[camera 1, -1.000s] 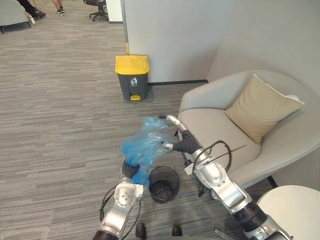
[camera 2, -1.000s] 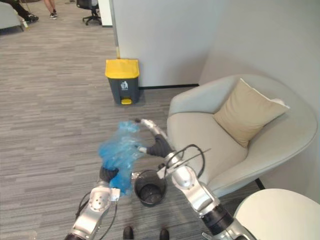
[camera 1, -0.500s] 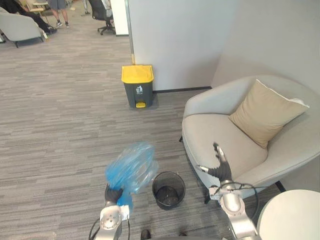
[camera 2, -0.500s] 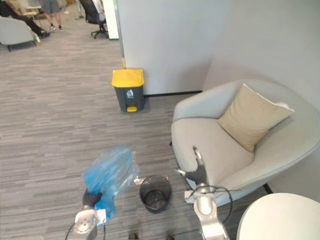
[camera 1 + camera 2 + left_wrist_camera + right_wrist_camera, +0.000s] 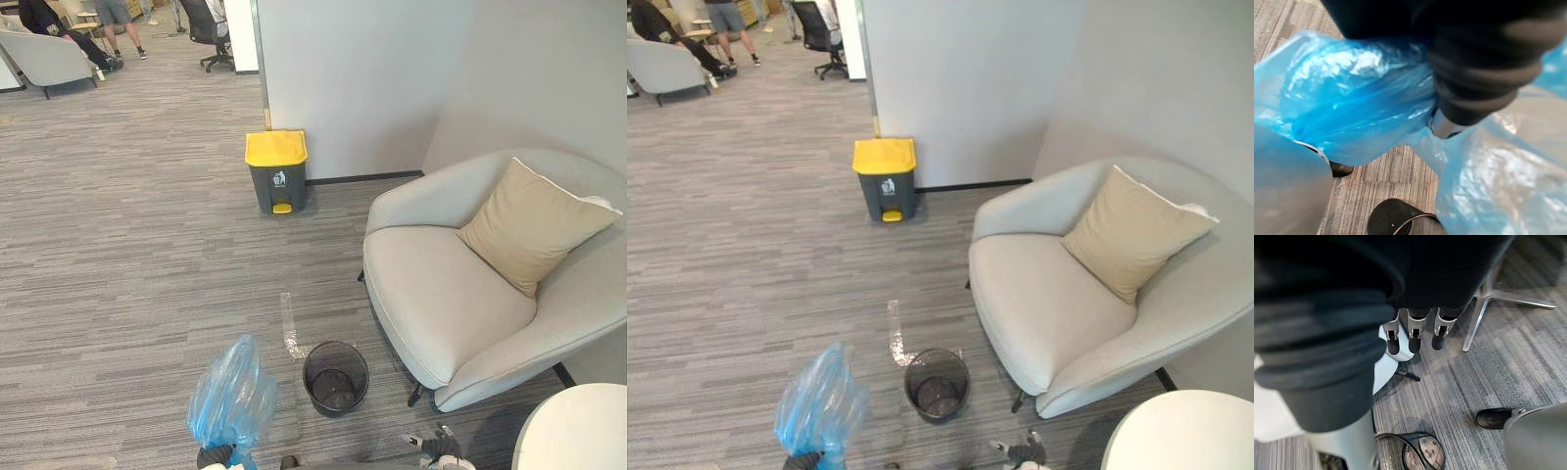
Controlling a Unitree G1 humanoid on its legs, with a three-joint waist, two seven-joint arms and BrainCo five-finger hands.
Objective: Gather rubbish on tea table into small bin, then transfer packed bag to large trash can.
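Left eye view: left hand [image 5: 217, 457] clenches a translucent blue plastic bag [image 5: 232, 397], right hand [image 5: 442, 449] slack. Thin film could tear under that grip.

see-through blue plastic bag [image 5: 233, 397], paler shiny patches on it. small round black wire-mesh bin [image 5: 336, 406]. dark grey pedal trash can with a bright yellow lid [image 5: 276, 181]. pale grey upholstered armchair [image 5: 441, 294], plain tan square cushion [image 5: 534, 225]. grey carpet floor [image 5: 127, 245], fine streaky stripes. white round table [image 5: 578, 431].

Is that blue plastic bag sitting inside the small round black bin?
No, the crumpled blue plastic bag is held up by the left robot hand beside the small round black bin, apart from it.
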